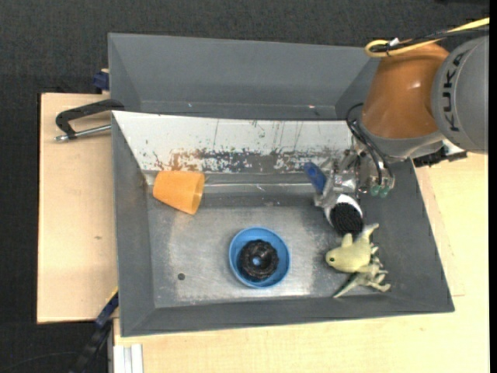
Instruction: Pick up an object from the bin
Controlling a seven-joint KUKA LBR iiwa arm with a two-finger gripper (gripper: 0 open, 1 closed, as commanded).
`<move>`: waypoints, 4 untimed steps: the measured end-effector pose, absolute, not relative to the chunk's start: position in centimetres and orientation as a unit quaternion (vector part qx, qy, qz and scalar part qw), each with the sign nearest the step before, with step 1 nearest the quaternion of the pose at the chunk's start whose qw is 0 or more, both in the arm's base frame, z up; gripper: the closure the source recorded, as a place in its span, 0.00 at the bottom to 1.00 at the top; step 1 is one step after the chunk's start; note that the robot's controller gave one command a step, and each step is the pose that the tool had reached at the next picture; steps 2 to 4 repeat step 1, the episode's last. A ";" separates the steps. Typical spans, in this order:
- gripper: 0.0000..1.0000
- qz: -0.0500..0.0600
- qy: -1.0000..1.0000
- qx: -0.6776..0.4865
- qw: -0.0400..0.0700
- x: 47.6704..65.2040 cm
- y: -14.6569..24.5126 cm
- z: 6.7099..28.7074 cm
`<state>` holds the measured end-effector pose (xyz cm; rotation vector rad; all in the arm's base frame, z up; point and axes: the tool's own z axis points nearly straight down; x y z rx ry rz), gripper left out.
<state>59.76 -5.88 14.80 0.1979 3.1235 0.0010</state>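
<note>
My gripper (347, 183) hangs low over the right side of the bin, close to the back wall. A black cylinder with a pale rim (345, 216) lies directly below it, touching or almost touching it. A small blue piece (314, 176) sticks out on the gripper's left; I cannot tell whether it is loose. A pale yellow toy dinosaur (356, 259) lies just in front of the cylinder, near the front right corner.
A blue round dish with a black centre (258, 258) sits in the middle front of the bin. An orange cup (180, 190) lies on its side at the back left. The arm's orange cover overhangs the bin's right back corner.
</note>
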 end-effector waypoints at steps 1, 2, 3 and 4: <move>1.00 0.000 0.998 0.063 0.005 60.0 -5.8 19.9; 1.00 0.000 0.998 0.063 0.005 60.0 -5.8 19.9; 1.00 0.000 0.998 0.063 0.005 60.0 -5.8 19.9; 1.00 0.000 0.998 0.063 0.005 60.0 -5.8 19.9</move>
